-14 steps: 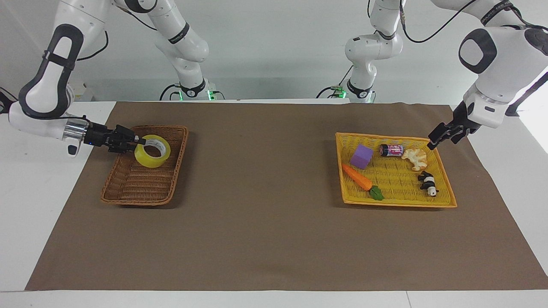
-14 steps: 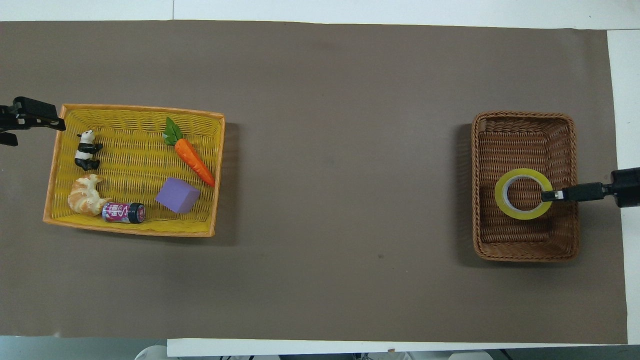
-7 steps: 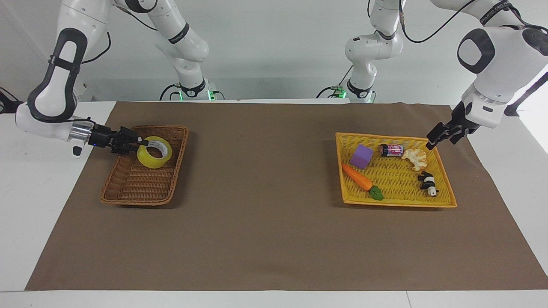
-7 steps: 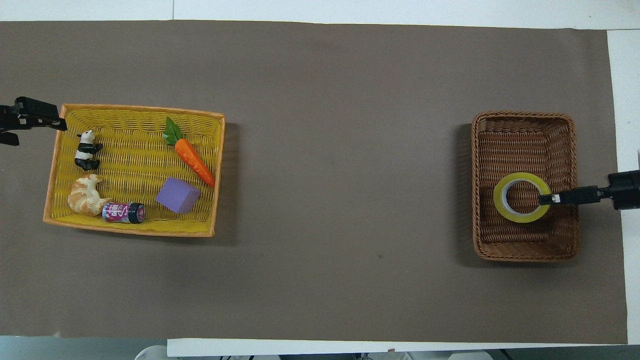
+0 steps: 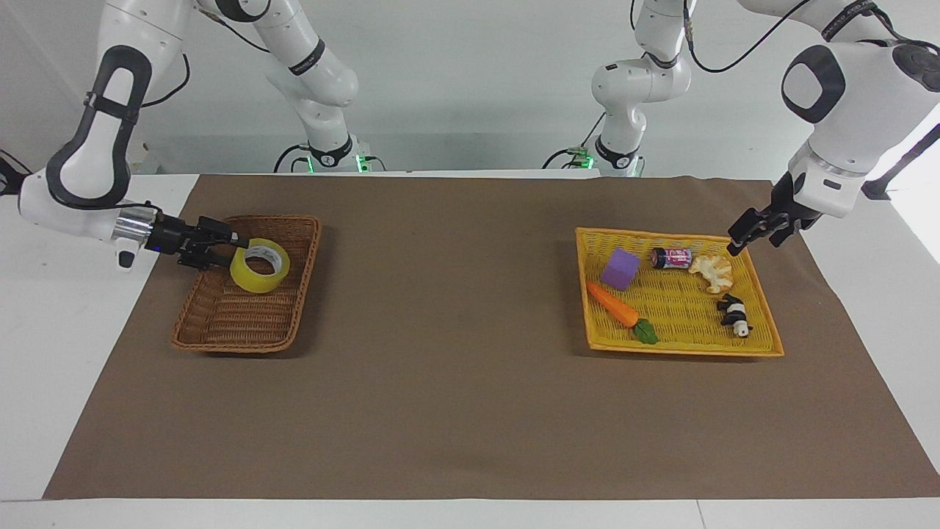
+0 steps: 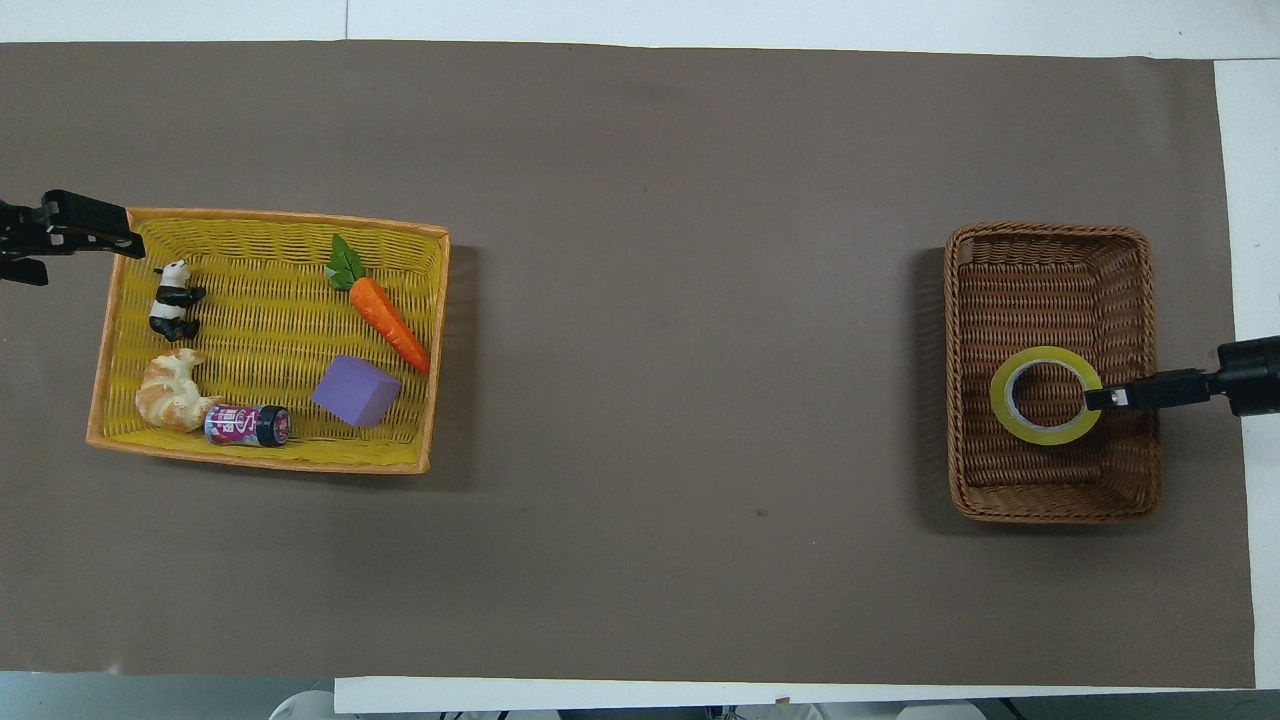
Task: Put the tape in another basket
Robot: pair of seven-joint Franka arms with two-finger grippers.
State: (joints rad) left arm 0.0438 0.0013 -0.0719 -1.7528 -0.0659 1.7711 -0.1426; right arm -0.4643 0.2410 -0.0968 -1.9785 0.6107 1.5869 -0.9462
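Facing view: the tape [image 5: 259, 264] is inside the brown basket [image 5: 220, 342], in the part nearer to the robots, w/ its hole looking mostly upward. The right end effector [image 5: 229, 248] comes in low over the basket wall at the right arm's end of the tabletop [image 5: 44, 367] and is against the rim of the tape. Whether it is open or closed on the roll, I cannot tell here. The basket holds only the tape.

The left end effector [image 5: 738, 242] hangs over the corner of the yellow tray [image 5: 683, 351], open, w/ nothing in it. In the tray are a purple block [image 5: 620, 268], a carrot [image 5: 613, 303], a small can [image 5: 672, 257], a croissant [image 5: 712, 272] and a toy panda [image 5: 734, 314]. Basket and tray are well apart on a brown mat [image 5: 470, 404].

Overhead view: the tape [image 6: 1045, 395] is tilted in the brown basket [image 6: 1050, 235], and the right end effector [image 6: 1095, 398] crosses the basket wall and meets its outer rim. The left end effector [image 6: 90, 230] is at the tray's [image 6: 260, 462] corner, near the panda [image 6: 175, 298]. The croissant [image 6: 172, 390] touches the can [image 6: 247, 425]; the block [image 6: 355, 390] sits just beside the carrot [image 6: 390, 320]. The mat [image 6: 700, 150] btw. both containers is bare.
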